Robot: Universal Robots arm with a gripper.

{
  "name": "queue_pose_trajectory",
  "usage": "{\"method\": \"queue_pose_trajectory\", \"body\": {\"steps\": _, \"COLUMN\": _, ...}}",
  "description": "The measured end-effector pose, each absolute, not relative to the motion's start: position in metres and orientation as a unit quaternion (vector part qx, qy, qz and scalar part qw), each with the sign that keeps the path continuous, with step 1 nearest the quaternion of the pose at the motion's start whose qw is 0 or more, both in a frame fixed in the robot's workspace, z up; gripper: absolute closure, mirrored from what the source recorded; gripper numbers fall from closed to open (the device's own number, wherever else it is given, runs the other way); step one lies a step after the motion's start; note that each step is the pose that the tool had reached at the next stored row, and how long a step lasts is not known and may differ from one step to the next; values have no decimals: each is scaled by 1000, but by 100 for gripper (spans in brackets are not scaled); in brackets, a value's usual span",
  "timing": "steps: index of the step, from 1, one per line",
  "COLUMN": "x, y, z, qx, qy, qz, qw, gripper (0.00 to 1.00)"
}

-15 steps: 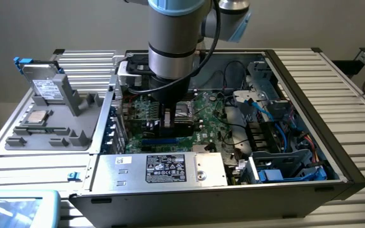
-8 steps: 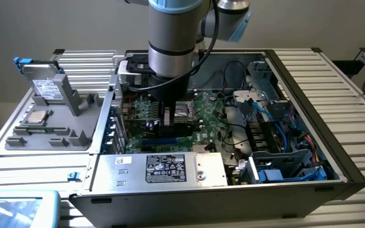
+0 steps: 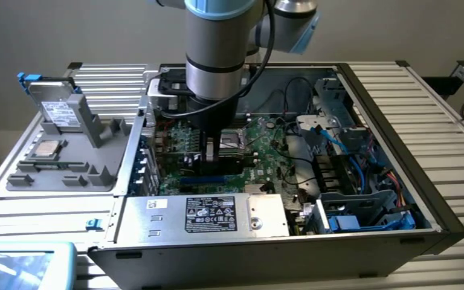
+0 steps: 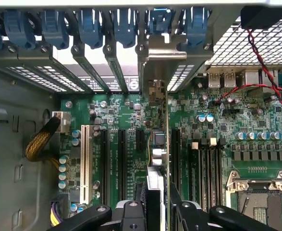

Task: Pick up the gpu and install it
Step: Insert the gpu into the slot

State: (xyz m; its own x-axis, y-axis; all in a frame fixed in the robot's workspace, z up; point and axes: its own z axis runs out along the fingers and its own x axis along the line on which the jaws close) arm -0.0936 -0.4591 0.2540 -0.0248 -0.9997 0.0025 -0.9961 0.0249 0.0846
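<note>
In the wrist view, the gripper point(image 4: 157, 204) is clenched on the gpu point(image 4: 159, 144), with one of its dark fingers point(image 4: 131, 214) on each side of the card. The card is seen edge-on and upright over the green motherboard point(image 4: 217, 139), running from between the fingers toward the rear wall of the case. Its silver bracket point(image 4: 162, 53) stands at that rear wall, in line with the slot openings and just under a row of blue clips point(image 4: 90, 24). I cannot tell whether the card's lower edge is seated in a slot. A white slot point(image 4: 87, 163) lies on one side of the card and the processor socket point(image 4: 258, 192) on the other. Red and black wires point(image 4: 265, 62) cross the board's corner near the rear ports.

In the exterior view, the arm point(image 3: 215, 60) reaches straight down into the open computer case point(image 3: 405, 158), which lies on its side on a slatted metal table point(image 3: 449, 121). The gripper is low over the middle of the motherboard. A power supply point(image 3: 215, 214) fills the case's near edge, and blue cables point(image 3: 353, 175) run along its end at the exterior view's right. Beside the case, at the exterior view's left, a gray tray point(image 3: 34, 178) carries a hard drive point(image 3: 55, 112) propped upright and a processor chip point(image 3: 46, 148) lying flat.
</note>
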Motion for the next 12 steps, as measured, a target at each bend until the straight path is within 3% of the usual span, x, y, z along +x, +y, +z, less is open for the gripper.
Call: {"method": "queue_pose_trajectory", "body": {"steps": 12, "x": -96, "y": -459, "z": 250, "qx": 698, "qy": -715, "qz": -29, "qw": 31, "gripper": 71}}
